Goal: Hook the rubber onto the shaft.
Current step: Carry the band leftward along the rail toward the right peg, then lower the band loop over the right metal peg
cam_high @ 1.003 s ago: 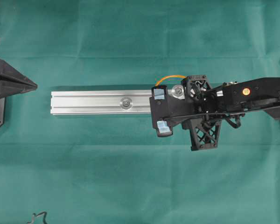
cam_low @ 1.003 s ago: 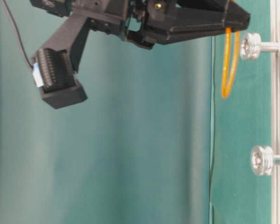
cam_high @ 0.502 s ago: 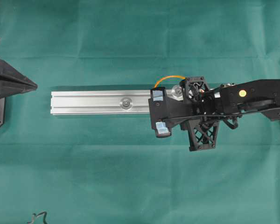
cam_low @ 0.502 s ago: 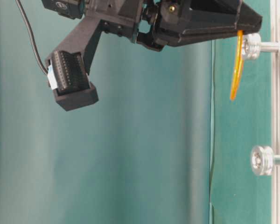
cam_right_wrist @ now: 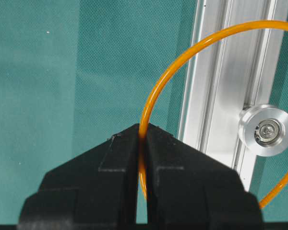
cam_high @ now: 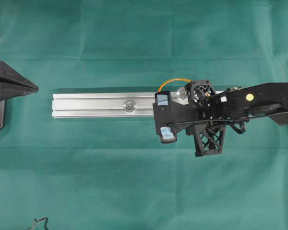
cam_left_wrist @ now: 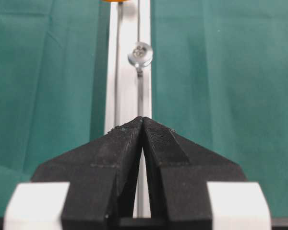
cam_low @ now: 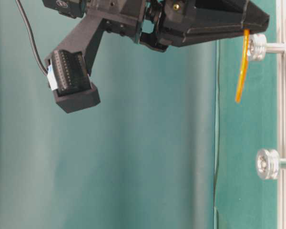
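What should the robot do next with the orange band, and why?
Probably ease the right gripper a little further toward the rail, so the band's opening passes over the nearest pulley. The gripper is pinched shut on the orange band, whose loop already rings the pulley in the wrist view, but from the side it hangs just beside the pulley's head, not yet hooked.

No readable text, label, brand, number or sign shows in any of the views.
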`<state>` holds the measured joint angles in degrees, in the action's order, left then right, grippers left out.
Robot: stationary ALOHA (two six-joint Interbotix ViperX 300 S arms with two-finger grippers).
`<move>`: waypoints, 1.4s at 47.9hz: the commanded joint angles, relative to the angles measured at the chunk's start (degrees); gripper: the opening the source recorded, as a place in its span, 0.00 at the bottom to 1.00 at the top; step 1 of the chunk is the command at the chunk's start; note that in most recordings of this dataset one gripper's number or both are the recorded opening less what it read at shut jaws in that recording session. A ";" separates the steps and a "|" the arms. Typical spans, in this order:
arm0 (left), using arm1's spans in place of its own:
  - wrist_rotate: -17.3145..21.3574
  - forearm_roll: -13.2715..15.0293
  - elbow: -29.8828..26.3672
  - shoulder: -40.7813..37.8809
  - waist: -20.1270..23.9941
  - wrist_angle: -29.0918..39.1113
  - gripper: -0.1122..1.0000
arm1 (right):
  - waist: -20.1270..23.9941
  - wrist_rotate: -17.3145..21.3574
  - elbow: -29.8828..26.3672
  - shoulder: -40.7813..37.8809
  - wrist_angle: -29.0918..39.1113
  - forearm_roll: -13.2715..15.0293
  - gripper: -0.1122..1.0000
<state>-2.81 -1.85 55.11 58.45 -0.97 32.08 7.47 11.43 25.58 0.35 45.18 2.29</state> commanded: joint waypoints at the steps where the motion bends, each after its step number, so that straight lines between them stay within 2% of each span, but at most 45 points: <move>1: 0.09 -0.09 -1.49 -0.44 0.18 -0.35 0.12 | 0.44 0.09 -1.14 0.70 -0.18 -0.18 0.15; 48: 0.00 -0.18 -1.49 -0.44 0.18 -0.35 0.12 | 3.96 0.26 -2.81 0.70 0.09 -0.35 0.15; 58: 0.09 -0.18 -1.49 -0.44 0.18 -0.35 0.12 | 4.75 3.25 -2.81 0.70 0.00 -0.35 0.15; 67: 0.09 -0.18 -1.49 -0.44 0.18 -0.35 0.12 | 5.98 3.96 -2.99 0.62 -0.18 -0.35 0.15</move>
<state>-2.81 -1.85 55.11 58.45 -0.97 32.08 12.57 15.29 23.99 0.35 45.26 2.02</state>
